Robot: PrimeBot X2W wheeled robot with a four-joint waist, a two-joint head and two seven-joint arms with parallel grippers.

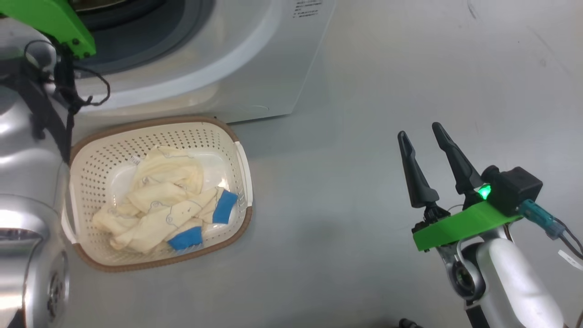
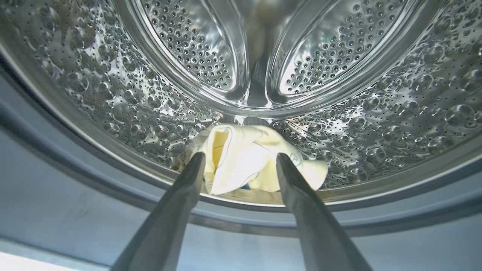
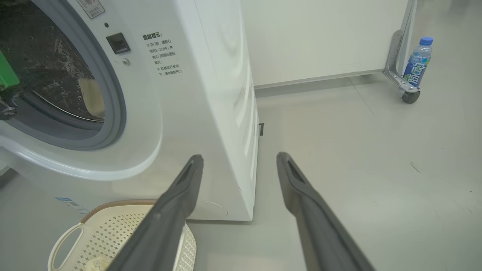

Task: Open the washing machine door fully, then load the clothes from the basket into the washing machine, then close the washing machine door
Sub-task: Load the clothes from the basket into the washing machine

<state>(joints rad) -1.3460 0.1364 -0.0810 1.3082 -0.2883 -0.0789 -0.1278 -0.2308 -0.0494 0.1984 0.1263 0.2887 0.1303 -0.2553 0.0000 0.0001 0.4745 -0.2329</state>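
Left pincer (image 2: 240, 158) gapes inside the drum (image 2: 113, 94), gripping nothing; one cream piece (image 2: 244, 150) lies loose beyond its tips; the other clothes (image 1: 159, 200) wait in the basket (image 1: 150, 123), on the grey floor (image 1: 355, 150) against the washing machine (image 1: 255, 54) front, handy for loading; right pincer (image 1: 420, 130) hangs spread and empty over bare floor.

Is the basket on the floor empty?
No, cream clothes with bright blue pieces lie bunched inside the basket in the head view.
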